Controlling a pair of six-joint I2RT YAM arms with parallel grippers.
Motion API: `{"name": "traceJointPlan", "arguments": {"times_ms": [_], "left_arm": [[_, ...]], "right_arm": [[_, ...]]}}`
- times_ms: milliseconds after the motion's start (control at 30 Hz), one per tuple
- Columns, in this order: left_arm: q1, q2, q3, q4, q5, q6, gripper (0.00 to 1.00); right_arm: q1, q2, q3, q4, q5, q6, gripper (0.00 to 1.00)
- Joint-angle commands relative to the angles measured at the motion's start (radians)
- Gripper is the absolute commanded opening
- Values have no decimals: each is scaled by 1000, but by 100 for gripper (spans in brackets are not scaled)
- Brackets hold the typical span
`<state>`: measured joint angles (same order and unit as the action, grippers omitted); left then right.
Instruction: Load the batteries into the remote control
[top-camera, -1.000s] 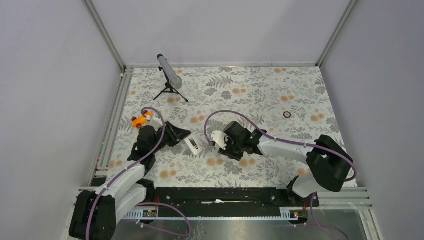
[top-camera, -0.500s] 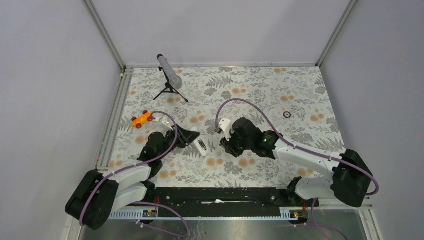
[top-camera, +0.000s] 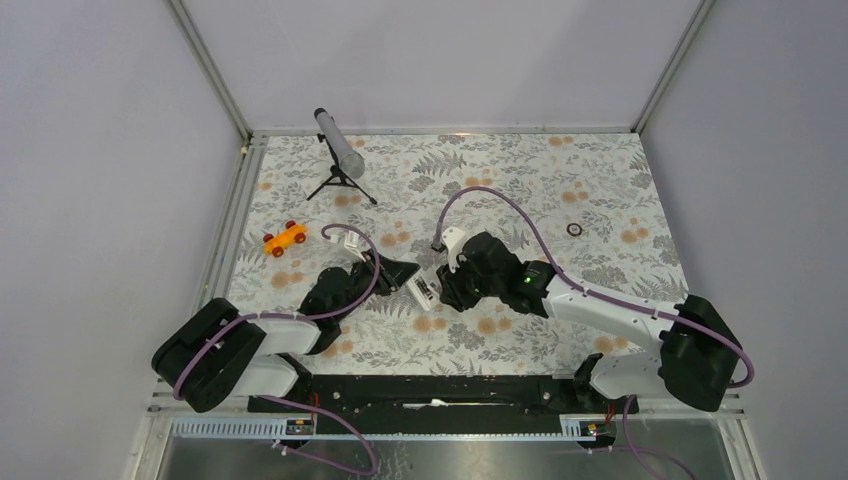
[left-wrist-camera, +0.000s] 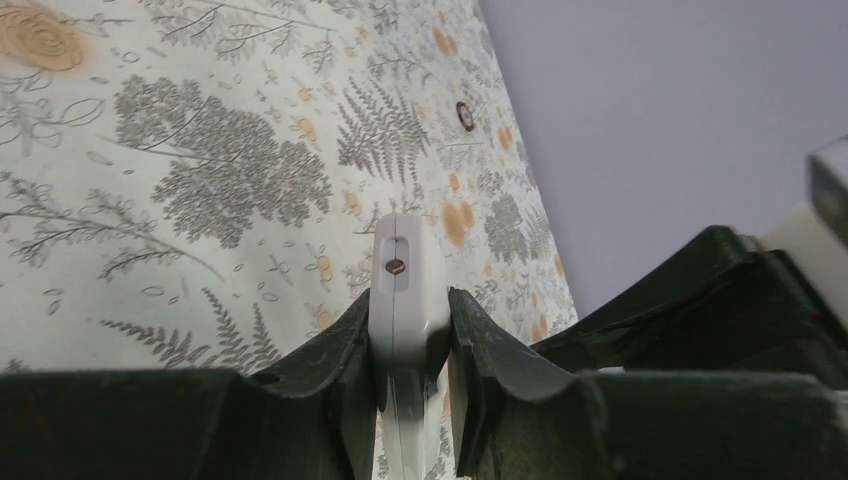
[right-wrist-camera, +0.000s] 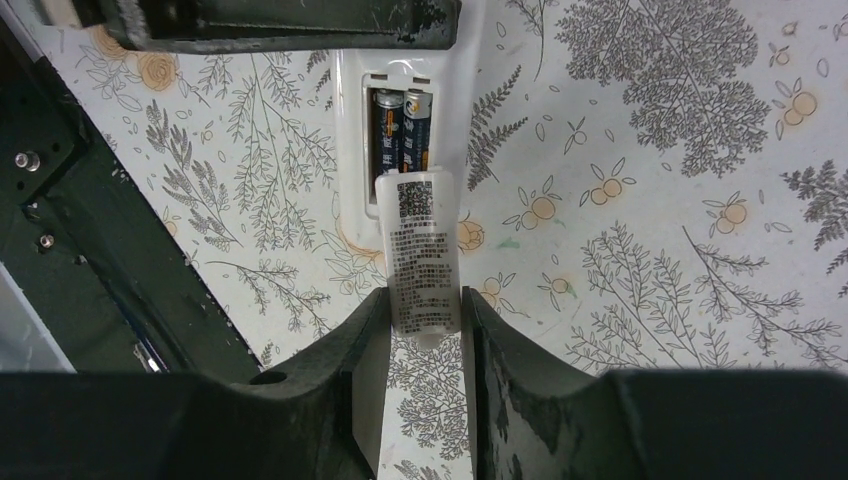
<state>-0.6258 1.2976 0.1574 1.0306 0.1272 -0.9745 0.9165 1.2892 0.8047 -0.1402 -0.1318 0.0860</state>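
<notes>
– Left tool (left-wrist-camera: 405, 335), what is it doing?

– It is pinching the remote control (left-wrist-camera: 400, 285) by its broad front and back, near the middle of the flowery surface (left-wrist-camera: 200, 180). From that wrist you see only one narrow white end with a little brown dot on it.

– And the back of the remote?

– It is open, as the right wrist view shows. The batteries (right-wrist-camera: 403, 135) lie side by side in the slot. They are dark with orange-gold bands.

– What is the white piece next to them?

– A white lid (right-wrist-camera: 425, 250) with a black square code and small print. Its far end sits over the near end of the slot. The right tool (right-wrist-camera: 420, 315) is squeezed on the lid from both sides.

– Is anything hard to see?

– Yes. The remote's far end is hidden under the left tool. From the top, the two tools crowd close together, so only a small bit of white shows between them. The batteries show there only as small dark marks. The print on the lid is too small to read.
</notes>
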Motion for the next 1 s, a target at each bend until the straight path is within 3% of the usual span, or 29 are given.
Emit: {"name": "traceJointPlan", "arguments": {"times_ms": [0,967], "left_arm": [[-37,-6,63,81,-75,-25,0],[-72,-4,97,-4,-113,-43,0]], "right_arm": [[8,29,48,32,5,43,36],[14,96,90,69,55,79,35]]}}
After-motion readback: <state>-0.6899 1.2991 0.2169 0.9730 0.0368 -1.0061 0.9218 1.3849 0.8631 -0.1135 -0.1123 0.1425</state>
